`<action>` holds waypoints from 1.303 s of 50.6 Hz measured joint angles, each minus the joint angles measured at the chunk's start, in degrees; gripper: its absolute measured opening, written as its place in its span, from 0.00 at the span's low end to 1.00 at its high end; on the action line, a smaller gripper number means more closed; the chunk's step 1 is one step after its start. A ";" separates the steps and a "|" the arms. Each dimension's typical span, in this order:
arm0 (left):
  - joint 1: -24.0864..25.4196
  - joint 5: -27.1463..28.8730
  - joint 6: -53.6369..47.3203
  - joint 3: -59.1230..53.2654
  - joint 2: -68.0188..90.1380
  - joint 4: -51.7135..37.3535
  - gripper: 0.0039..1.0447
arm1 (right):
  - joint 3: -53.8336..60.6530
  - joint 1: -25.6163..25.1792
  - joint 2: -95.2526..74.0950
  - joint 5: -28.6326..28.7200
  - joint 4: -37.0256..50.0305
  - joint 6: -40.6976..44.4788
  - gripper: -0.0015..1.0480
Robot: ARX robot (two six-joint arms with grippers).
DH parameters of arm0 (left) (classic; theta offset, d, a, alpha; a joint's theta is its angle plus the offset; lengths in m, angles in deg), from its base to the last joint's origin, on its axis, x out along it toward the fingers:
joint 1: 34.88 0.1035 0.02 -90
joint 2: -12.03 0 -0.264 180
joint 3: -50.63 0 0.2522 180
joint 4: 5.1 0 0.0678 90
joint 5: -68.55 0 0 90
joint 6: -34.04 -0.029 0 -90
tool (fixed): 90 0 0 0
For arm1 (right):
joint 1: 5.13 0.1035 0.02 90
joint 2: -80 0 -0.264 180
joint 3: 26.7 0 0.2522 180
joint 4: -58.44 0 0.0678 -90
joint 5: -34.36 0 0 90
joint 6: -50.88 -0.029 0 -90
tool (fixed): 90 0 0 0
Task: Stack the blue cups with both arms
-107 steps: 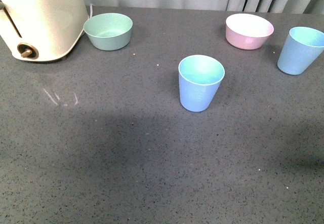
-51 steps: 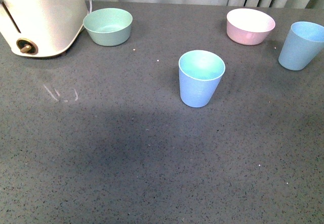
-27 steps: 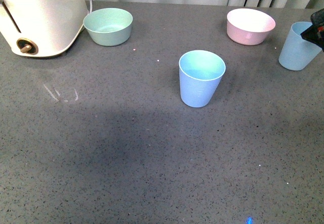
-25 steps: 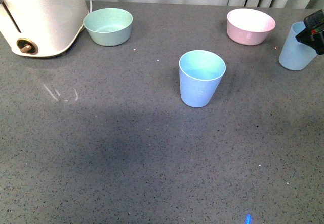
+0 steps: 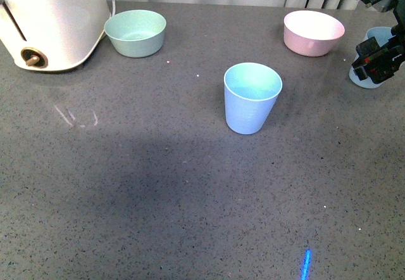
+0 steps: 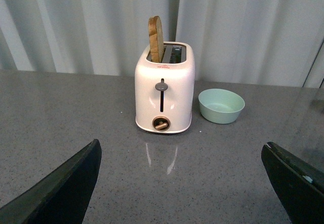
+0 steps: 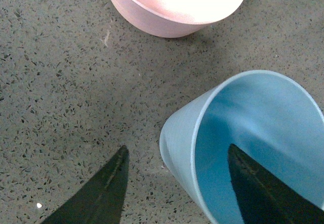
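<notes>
One blue cup (image 5: 252, 97) stands upright in the middle of the grey table. The second blue cup (image 5: 362, 77) stands at the far right edge, mostly hidden behind my right arm; the right wrist view shows it from above (image 7: 248, 133). My right gripper (image 7: 177, 183) is open, one finger inside the cup and the other outside its wall, straddling the rim. In the front view the right gripper (image 5: 378, 61) hangs over that cup. My left gripper (image 6: 187, 183) is open and empty above bare table, and is out of the front view.
A pink bowl (image 5: 314, 33) sits at the back right, close to the right cup (image 7: 174, 3). A green bowl (image 5: 135, 33) and a white toaster (image 5: 47, 20) stand at the back left; both show in the left wrist view, toaster (image 6: 163, 95), bowl (image 6: 221, 105).
My right arm has come into the front view from the right edge and moved down over the right blue cup. The middle cup and the bowls have not moved.
</notes>
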 joint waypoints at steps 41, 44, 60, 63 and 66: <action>0.00 0.00 0.00 0.00 0.00 0.00 0.92 | 15.39 3.89 28.33 15.43 -11.30 3.96 0.02; 0.00 0.00 -0.02 0.00 0.00 0.00 0.92 | 16.11 6.05 30.27 15.87 -12.26 5.03 0.02; 0.00 0.00 -0.02 0.00 0.00 0.00 0.92 | 17.51 15.91 30.71 15.10 -14.03 7.91 0.02; 0.00 0.00 -0.02 -0.02 0.00 0.00 0.92 | 16.76 17.38 29.35 14.25 -13.79 7.87 0.02; 0.00 0.00 -0.02 -0.02 0.00 0.00 0.92 | 15.65 18.75 27.89 13.68 -13.79 7.80 0.02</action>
